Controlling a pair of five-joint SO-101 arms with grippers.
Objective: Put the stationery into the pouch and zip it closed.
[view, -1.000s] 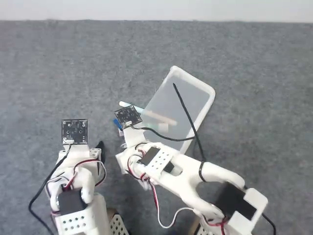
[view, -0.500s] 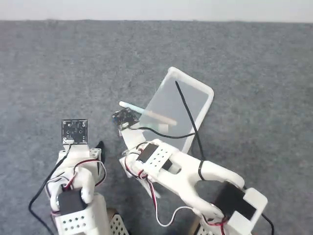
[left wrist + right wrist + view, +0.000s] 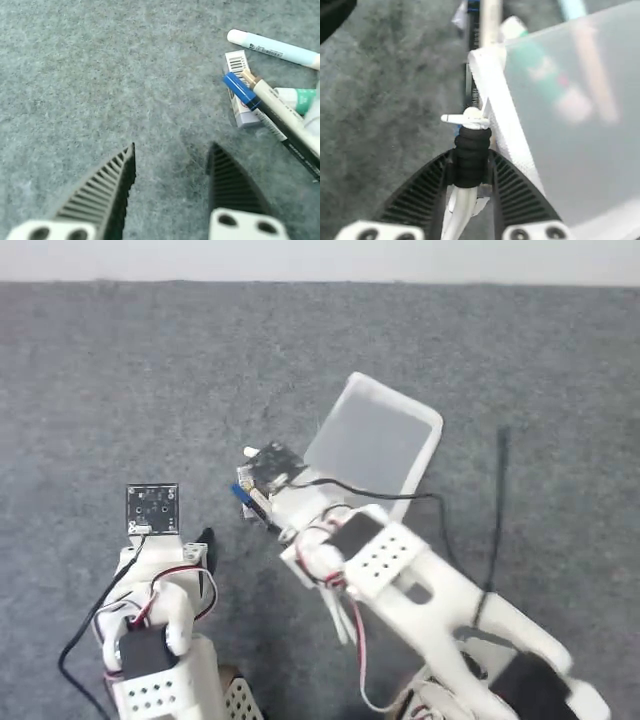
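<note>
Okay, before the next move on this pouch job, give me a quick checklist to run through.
1. Right gripper shut on black ribbed item: ok.
2. What that item is: cannot tell.
3. Left gripper open over bare carpet: ok.
4. Stationery fully inside pouch: not ok; light blue pen and eraser are at least partly outside.
5. Pouch zipped: not ok.

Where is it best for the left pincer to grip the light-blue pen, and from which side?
Grip the light-blue pen near its white end, from above, left pincer across the barrel: it lies flat, and that end is clear of the other stationery.
</note>
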